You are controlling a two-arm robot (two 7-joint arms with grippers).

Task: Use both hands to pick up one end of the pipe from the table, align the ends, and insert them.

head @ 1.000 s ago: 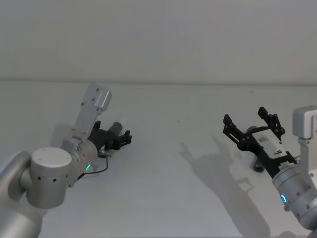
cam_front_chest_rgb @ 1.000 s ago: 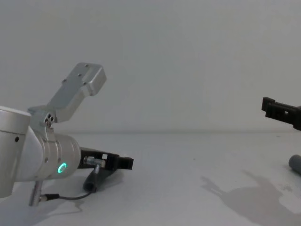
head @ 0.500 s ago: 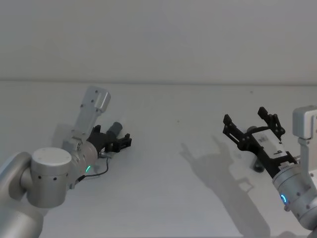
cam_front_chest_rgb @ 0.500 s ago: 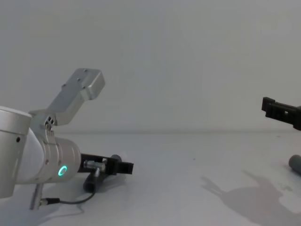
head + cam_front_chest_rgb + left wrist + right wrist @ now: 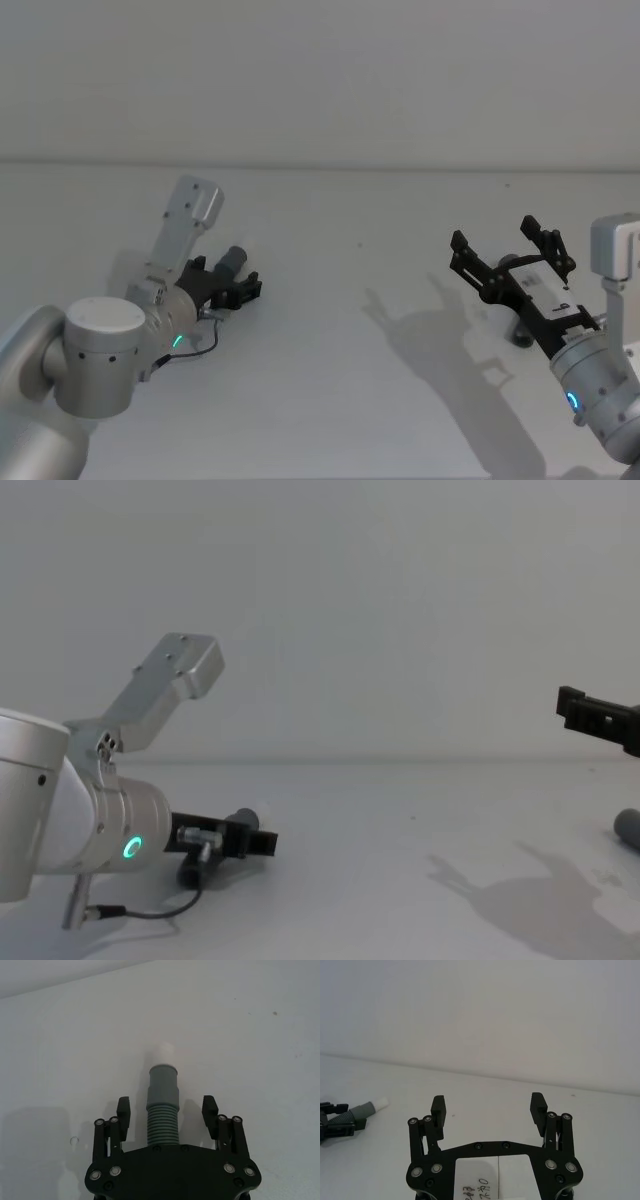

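Your left gripper (image 5: 166,1109) sits low on the table (image 5: 330,400) at the left. Its jaws are open wider than the white-tipped hose piece (image 5: 163,1082) and straddle its ribbed body, clear of it on both sides, nothing gripped yet. The hose lies flat with its white spigot (image 5: 163,1053) pointing far-right, away from the palm, so closing here should leave the mating end free. Your right gripper (image 5: 503,238) hangs above the table at the right, wide open and empty. The second hose piece (image 5: 629,827) lies beneath it, mostly hidden. Likely next: close left, then lower right.
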